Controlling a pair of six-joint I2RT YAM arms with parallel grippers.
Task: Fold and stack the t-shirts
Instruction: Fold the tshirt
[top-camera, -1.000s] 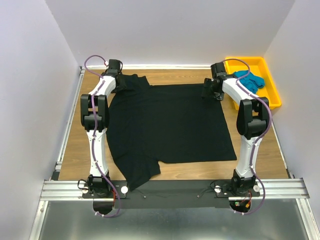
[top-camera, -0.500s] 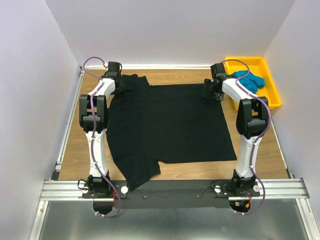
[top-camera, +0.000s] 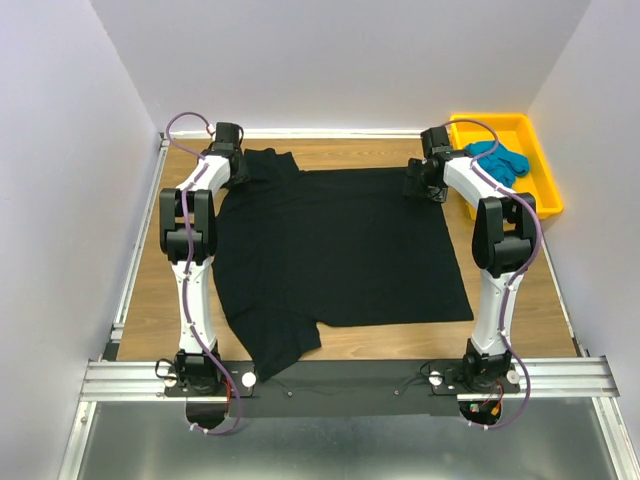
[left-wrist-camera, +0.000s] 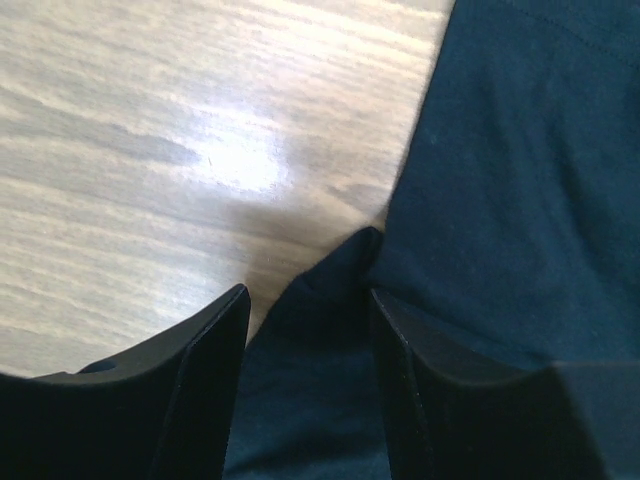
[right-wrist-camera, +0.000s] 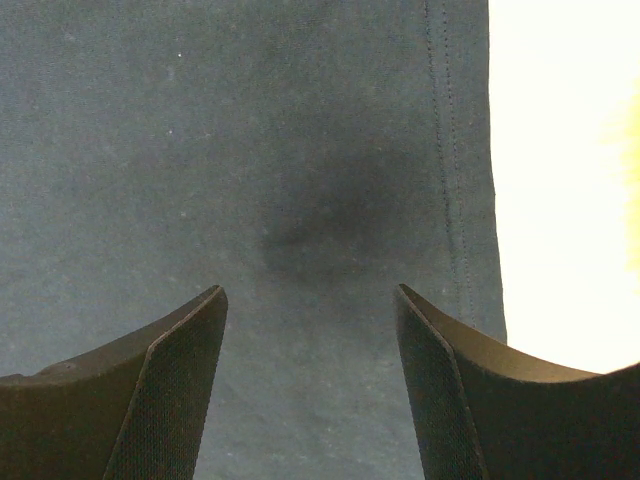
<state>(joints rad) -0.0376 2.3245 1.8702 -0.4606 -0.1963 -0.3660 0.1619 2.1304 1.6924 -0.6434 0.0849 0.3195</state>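
The black t-shirt (top-camera: 330, 245) lies spread flat on the wooden table, with one sleeve bunched at the far left and another hanging near the front left. The teal-blue t-shirt (top-camera: 498, 157) lies crumpled in the yellow tray (top-camera: 540, 190). My left gripper (top-camera: 243, 166) is low over the shirt's far left corner. In the left wrist view it (left-wrist-camera: 308, 295) is open with a raised fold of black cloth (left-wrist-camera: 520, 150) between the fingers. My right gripper (top-camera: 418, 180) is at the far right corner. In the right wrist view it (right-wrist-camera: 308, 292) is open over flat black cloth (right-wrist-camera: 250, 130) beside the stitched hem.
The yellow tray stands at the far right, close to my right arm. Bare wood (top-camera: 180, 290) shows left of the shirt and wood (top-camera: 400, 340) shows in front of it. Grey walls enclose the table on three sides. A metal rail (top-camera: 350, 375) carries the arm bases.
Almost nothing has changed. The left arm's elbow has shifted very slightly; both grippers stay at the shirt's far corners.
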